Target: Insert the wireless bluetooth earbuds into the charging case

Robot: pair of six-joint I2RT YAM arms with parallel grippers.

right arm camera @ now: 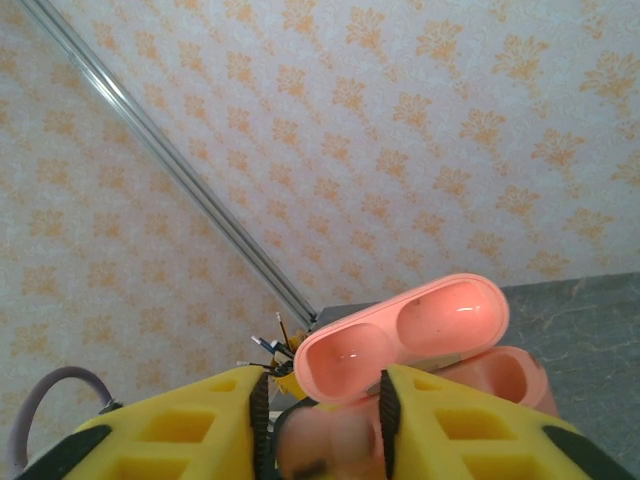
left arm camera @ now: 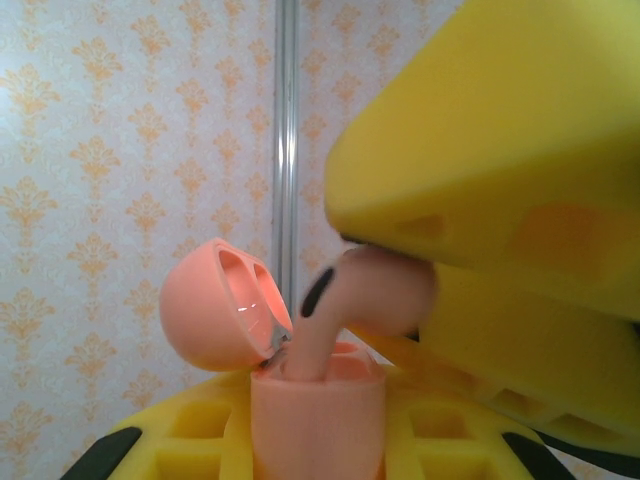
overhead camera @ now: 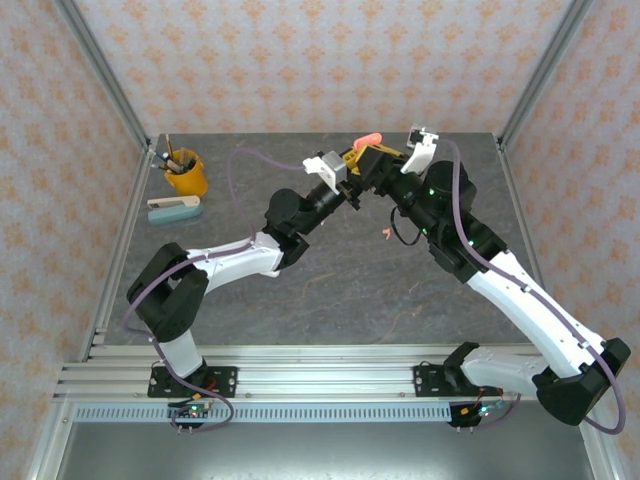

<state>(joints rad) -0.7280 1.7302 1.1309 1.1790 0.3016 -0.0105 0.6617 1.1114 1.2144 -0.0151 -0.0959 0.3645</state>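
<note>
Two grippers meet in the air. The left gripper (left arm camera: 320, 452) is closed around the open salmon case (right arm camera: 420, 335). The right gripper (right arm camera: 325, 440) pinches a salmon earbud (left arm camera: 372, 290), whose stem enters the case.

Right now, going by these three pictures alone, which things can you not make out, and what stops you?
Top view: most of the case, hidden behind the left claw and right claw.
Left wrist view: the earbud stem tip, hidden inside the case.
Right wrist view: the earbud, blurred and cut by the bottom edge.
Top view: a pink speck on the table, too small to name.
</note>
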